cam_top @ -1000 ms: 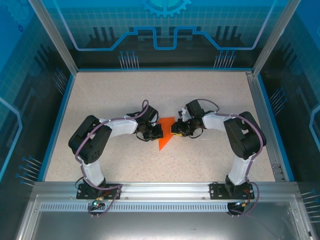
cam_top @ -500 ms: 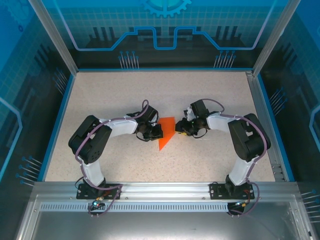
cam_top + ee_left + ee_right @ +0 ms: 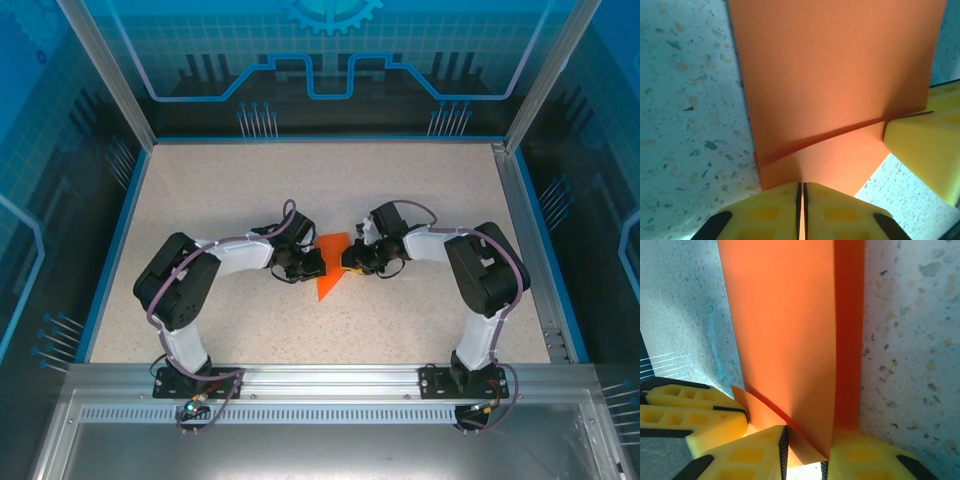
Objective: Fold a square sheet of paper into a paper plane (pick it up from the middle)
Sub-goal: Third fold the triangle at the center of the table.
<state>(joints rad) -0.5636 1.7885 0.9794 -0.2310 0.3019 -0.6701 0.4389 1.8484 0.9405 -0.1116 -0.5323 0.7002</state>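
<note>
- A bright orange folded sheet of paper [image 3: 328,280] is lying in the middle of a speckled beige table [image 3: 220,190]. The table has a low blue edge around it.
- From above, the paper is looking like a pointed wedge, with its tip pointing toward the arm bases.
- The left gripper [image 3: 318,262] is sitting right at the left side of the paper, and the right gripper [image 3: 346,262] is sitting right at the right side of it.
- In the left wrist view, the left gripper [image 3: 801,192] is pressing its yellow jaws together. Only a thin orange line is showing between them, and the paper [image 3: 835,75] is running on beneath them.
- One yellow finger [image 3: 922,155] of the other gripper is touching the right side of the paper, where a dark crease is ending.
- In the right wrist view, the right gripper [image 3: 805,445] is keeping its jaws a little apart, with a folded corner of the paper [image 3: 785,320] sitting between them.
- I cannot tell if those jaws are squeezing the paper or just sitting around it.
- The left gripper's yellow fingers [image 3: 695,412] are showing just left of that corner.
- The far end of the paper is being cut off at the top of both wrist views.
- From above, the jaws are too small and dark to make out.
</note>
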